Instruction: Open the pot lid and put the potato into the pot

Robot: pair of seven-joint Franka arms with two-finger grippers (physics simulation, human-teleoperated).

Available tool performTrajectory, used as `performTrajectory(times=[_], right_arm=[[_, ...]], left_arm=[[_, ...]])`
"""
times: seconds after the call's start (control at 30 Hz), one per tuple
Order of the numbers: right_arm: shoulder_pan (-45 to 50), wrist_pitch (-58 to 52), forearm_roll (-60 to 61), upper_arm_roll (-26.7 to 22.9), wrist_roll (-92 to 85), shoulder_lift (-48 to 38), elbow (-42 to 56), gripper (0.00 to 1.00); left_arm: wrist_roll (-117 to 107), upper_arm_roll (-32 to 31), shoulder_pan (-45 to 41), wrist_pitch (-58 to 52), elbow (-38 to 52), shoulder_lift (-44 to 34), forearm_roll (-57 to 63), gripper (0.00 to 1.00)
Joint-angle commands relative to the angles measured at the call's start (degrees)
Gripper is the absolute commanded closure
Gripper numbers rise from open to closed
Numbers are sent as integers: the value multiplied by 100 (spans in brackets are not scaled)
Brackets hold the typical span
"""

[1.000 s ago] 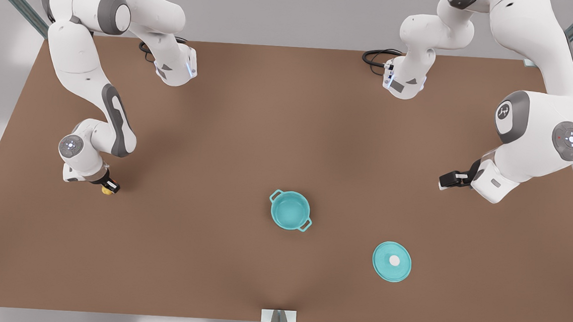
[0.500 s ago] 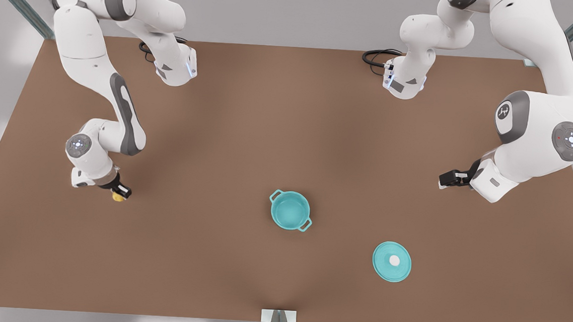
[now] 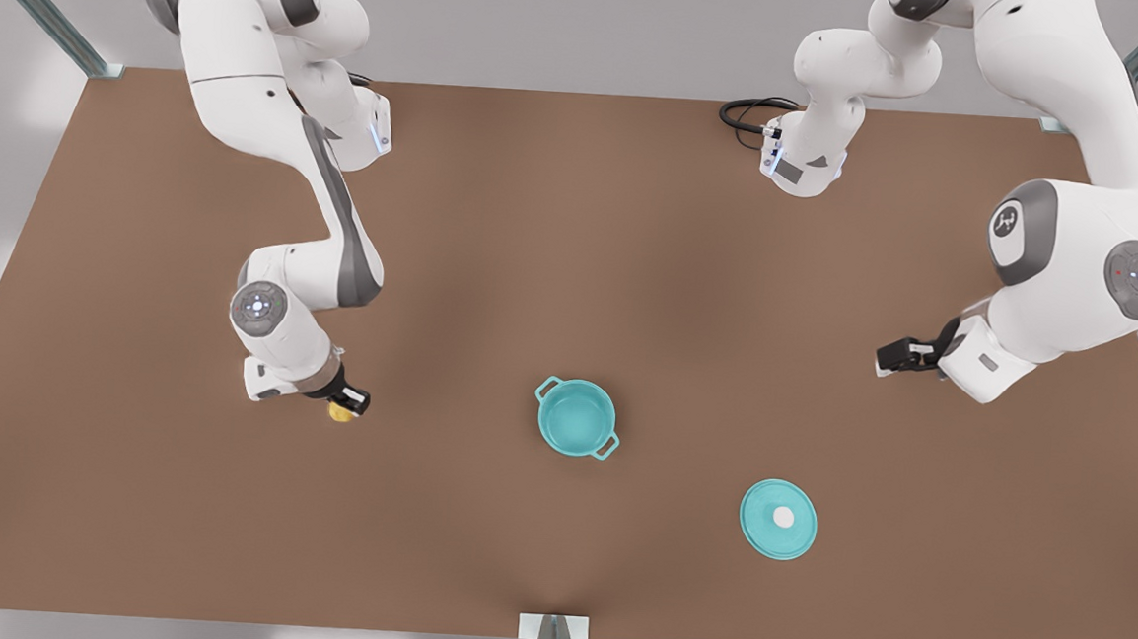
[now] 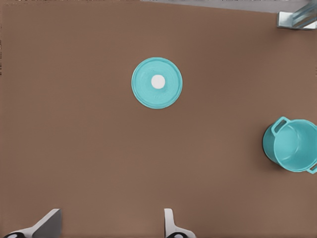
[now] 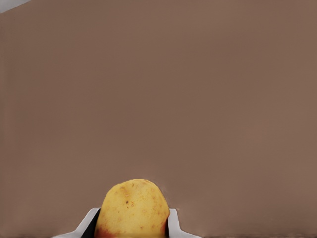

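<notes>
Light is even and diffuse over the table (image 3: 573,260), with soft, faint shadows under both arms and beside the pot (image 3: 576,417). No glare shows. Wrist renders are slightly soft, with smeared, ragged edges.

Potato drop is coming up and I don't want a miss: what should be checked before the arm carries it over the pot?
1. Potato held between the right gripper fingers: ok.
2. Pot uncovered, opening facing up: ok.
3. Lid lying flat on the table, apart from the pot: ok.
4. Left gripper open, waiting on the front view's right, away from the pot: ok.
5. Bare table between potato and pot: ok.
6. Potato high enough to pass over the pot rim: cannot tell.
</notes>
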Motion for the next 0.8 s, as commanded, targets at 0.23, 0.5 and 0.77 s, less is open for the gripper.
performTrajectory(times=[0.23, 0.5, 0.77], right_arm=[[1024, -1386, 366, -35, 3794, 1119, 2005, 47], [1920, -1343, 647, 9, 5060, 2042, 3412, 47], [2193, -693, 1139, -26, 5086, 2702, 4151, 47]], left_arm=[[758, 61, 100, -88, 103, 26, -11, 0], [714, 61, 144, -334, 278, 43, -38, 0], [758, 8, 180, -316, 507, 281, -37, 0]])
